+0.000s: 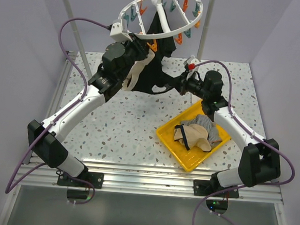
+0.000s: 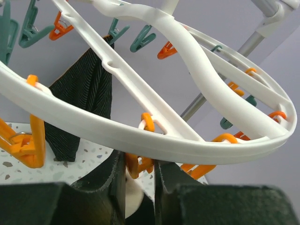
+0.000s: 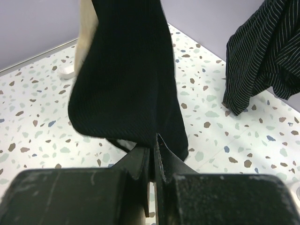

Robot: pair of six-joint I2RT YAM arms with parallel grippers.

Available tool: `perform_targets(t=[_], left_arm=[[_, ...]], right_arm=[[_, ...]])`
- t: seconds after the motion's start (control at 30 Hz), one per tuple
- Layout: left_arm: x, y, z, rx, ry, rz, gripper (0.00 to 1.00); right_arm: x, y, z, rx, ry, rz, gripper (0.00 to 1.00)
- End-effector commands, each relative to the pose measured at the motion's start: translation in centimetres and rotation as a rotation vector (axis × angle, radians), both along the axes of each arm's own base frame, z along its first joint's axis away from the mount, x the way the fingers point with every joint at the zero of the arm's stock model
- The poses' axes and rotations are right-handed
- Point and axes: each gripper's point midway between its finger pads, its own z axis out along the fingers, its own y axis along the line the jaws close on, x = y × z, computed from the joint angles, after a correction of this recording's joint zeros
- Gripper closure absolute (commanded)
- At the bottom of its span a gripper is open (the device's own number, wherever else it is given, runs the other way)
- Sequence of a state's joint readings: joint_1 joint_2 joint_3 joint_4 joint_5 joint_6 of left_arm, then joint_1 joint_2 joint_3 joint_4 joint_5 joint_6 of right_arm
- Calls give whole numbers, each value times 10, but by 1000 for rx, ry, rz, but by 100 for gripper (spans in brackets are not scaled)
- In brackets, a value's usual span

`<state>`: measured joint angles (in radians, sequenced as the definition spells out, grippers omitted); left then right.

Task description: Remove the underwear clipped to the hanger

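The white ring hanger (image 1: 127, 9) hangs at the back, with orange and teal pegs. My left gripper (image 1: 147, 46) reaches up under its front rim. In the left wrist view this gripper (image 2: 139, 161) is shut on an orange peg (image 2: 132, 165), with pale cloth just below it. The beige band of a black underwear (image 1: 137, 73) droops beside that arm. The black underwear (image 1: 151, 77) stretches from the ring down to my right gripper (image 1: 176, 85). The right wrist view shows that gripper (image 3: 153, 140) shut on the hem of the black underwear (image 3: 126, 70). A second black, pinstriped piece (image 3: 262, 51) hangs behind.
A yellow tray (image 1: 171, 145) lies at the front right, holding a beige garment (image 1: 192, 138) and a striped one (image 1: 208, 124). White upright poles (image 1: 74, 19) (image 1: 207, 24) stand at the back on both sides. Purple cables loop off both arms.
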<state>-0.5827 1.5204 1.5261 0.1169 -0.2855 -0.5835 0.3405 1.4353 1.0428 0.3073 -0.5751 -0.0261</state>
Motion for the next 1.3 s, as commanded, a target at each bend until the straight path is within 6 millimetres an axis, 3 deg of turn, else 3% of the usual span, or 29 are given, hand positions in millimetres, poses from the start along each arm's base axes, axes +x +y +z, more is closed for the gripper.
perform_targets(t=[0.0,0.07,0.13,0.23,0.27,0.37,0.53,0.77,1.03,1.17,1.23,1.27], left_arm=[[-2,5,32,-39,-89,12,85],[-1,4,30,-36,-87,9,91],[-3,4,31,-38,-90,3,91],[-5,4,32,-40,-93,-8,64],[-7,2,31,-39,-94,-16,49],[-11,4,32,-39,-96,-20,32],[-23,5,37,-30,-116,-52,20],[-40,10,32,6,-119,-83,16],[-57,13,14,103,-119,-125,13],[-71,22,4,170,-122,-133,13],[-76,25,-12,225,-111,-139,12],[-83,31,-9,237,-127,-135,12]], right_arm=[[3,3,10,10,-49,2,100],[3,3,9,10,-47,2,100],[3,3,10,10,-49,1,100],[3,3,9,10,-47,2,100],[4,3,8,8,-46,2,100],[4,2,5,0,-43,2,100],[4,2,-5,-25,-41,6,92],[4,-1,-26,-95,-42,17,81],[2,-2,-31,-124,-40,24,79],[-2,-6,-33,-158,-37,27,69],[-9,-5,-30,-159,-38,61,64],[-14,-6,-34,-176,-25,86,57]])
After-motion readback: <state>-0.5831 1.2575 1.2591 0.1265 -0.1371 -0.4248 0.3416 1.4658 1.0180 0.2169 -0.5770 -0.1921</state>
